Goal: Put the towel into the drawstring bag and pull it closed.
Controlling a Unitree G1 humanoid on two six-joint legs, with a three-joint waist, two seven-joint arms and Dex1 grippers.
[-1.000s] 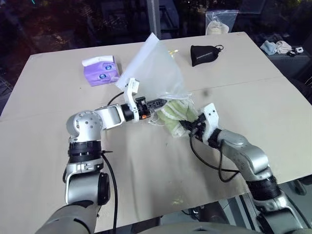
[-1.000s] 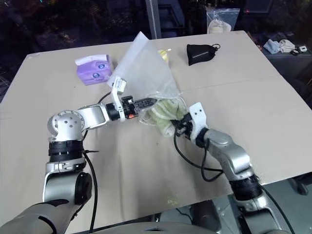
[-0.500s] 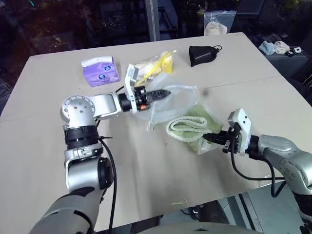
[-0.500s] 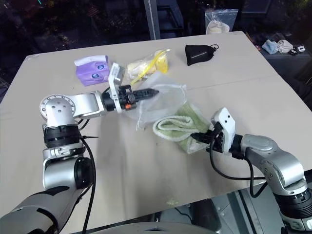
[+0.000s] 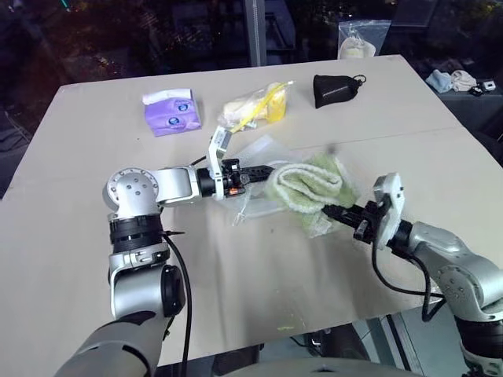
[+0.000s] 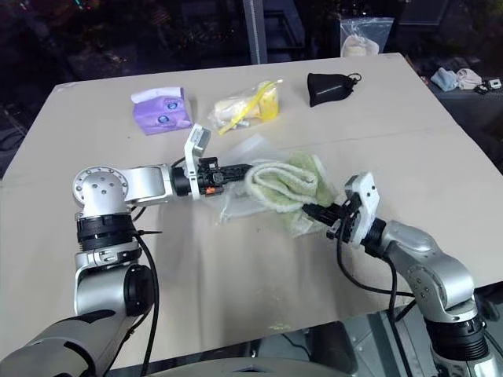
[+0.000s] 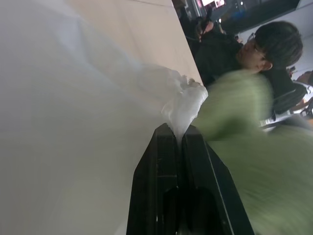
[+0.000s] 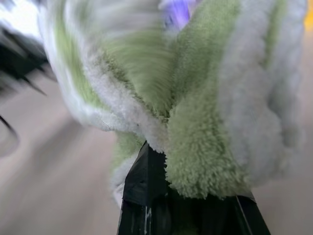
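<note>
Bag and towel are held up over the desk; drawstring bag (image 5: 255, 149) hangs near centre, limp and crumpled, towel (image 5: 306, 184) at its 3 o'clock, overlapping the bag's edge, not inside. Change over the last second: bag was held up like a tent with the towel bunched at its mouth, then the towel dropped out onto the desk clear of the bag; now towel is pulled back against the bag, which has collapsed. Net for the task: insertion looks failed or reset, the mouth needs reopening before another push, and cords not yet pulled. Left end effector (image 5: 263, 168) is clamped shut on a fold of the bag's film, at 9 o'clock of the towel. Right end effector (image 5: 339, 212) is pinched on the towel's near corner, at 5 o'clock of it. Left wrist view shows the thin film nipped between the closed fingers and a person beyond the desk, which the head views miss. Right wrist view shows terry pile wedged between the fingertips (image 8: 146, 176), confirming the grip. Head views show the bystanders at 12 o'clock: purple tissue pack (image 5: 171, 111), clear bag with yellow contents (image 5: 253, 107), black pouch (image 5: 335, 88).
</note>
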